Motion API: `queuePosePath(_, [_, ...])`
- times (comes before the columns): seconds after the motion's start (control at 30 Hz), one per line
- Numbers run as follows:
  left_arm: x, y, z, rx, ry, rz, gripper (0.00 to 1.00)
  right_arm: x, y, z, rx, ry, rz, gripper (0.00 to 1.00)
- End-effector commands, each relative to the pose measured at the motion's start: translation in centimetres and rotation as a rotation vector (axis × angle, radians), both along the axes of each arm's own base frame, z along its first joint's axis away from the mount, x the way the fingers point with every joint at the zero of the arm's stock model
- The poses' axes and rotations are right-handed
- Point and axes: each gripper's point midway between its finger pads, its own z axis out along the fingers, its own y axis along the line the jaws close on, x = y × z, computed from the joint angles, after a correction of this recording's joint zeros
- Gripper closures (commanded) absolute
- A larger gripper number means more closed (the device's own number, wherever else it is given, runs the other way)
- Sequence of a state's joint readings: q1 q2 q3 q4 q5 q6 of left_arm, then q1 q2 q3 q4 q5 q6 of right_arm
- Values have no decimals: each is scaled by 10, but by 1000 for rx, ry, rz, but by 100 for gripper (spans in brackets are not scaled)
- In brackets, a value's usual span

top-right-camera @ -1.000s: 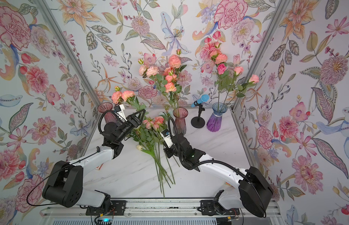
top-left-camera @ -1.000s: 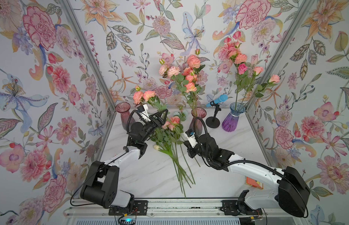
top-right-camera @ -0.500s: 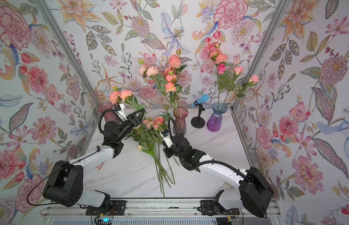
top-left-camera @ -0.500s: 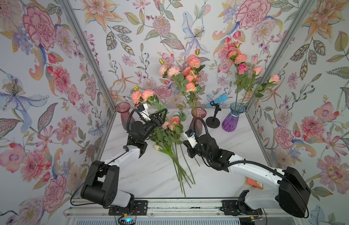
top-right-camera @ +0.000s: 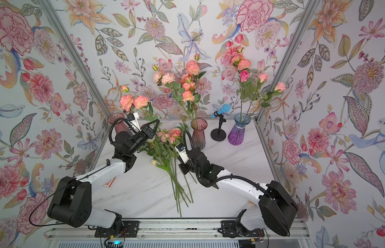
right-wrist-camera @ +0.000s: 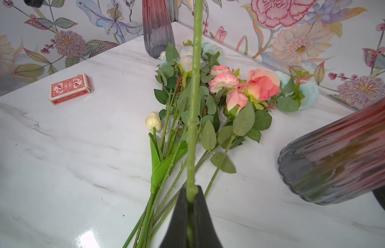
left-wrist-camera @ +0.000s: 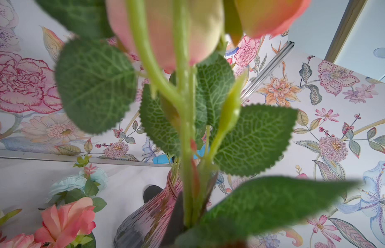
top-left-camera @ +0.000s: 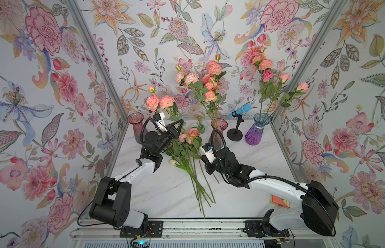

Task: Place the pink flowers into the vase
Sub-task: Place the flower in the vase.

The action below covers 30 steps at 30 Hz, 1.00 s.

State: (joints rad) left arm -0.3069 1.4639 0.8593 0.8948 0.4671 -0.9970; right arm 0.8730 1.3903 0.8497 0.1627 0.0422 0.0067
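Note:
A stem of pink flowers (top-left-camera: 159,102) hangs slanted above the table, with two ruffled blooms at its top. My left gripper (top-left-camera: 179,123) is shut on it just below the leaves; in the left wrist view the stem (left-wrist-camera: 187,139) rises past my dark fingers (left-wrist-camera: 176,214). My right gripper (right-wrist-camera: 190,190) is shut on a green stem's lower end (right-wrist-camera: 192,107); it seems to be the same stem. More pink flowers (top-left-camera: 188,134) lie in a pile on the table. An empty pink-grey vase (top-left-camera: 135,126) stands at the back left, close to my left gripper.
A pink vase (top-left-camera: 218,133) at centre back and a purple vase (top-left-camera: 256,133) at back right hold pink flowers. A blue microphone on a black stand (top-left-camera: 238,110) stands between them. Pale blue flowers (right-wrist-camera: 305,92) lie in the pile. A red card box (right-wrist-camera: 70,88) lies left of it.
My left gripper's jaws, open a second ago, have closed on the stem. The blooms have risen slightly. The right arm has hardly moved.

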Motion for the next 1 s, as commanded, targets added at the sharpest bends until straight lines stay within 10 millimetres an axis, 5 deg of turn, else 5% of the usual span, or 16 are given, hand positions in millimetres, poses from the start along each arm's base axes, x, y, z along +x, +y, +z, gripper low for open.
queuePosePath(0.0, [1,8,29,107,-94,58,100,6,9,12,14,-33,4,84])
queuePosePath(0.23, [6,36,65,383,-181,273,100,18,5,9,0,-17,-43,32])
queuePosePath(0.47, [-4,64,122,514,-324,456,100,23,-6,8,10,6,-69,2])
queuePosePath(0.97, [-46,133,250,682,-618,990,100,21,-10,1,49,57,-67,1])
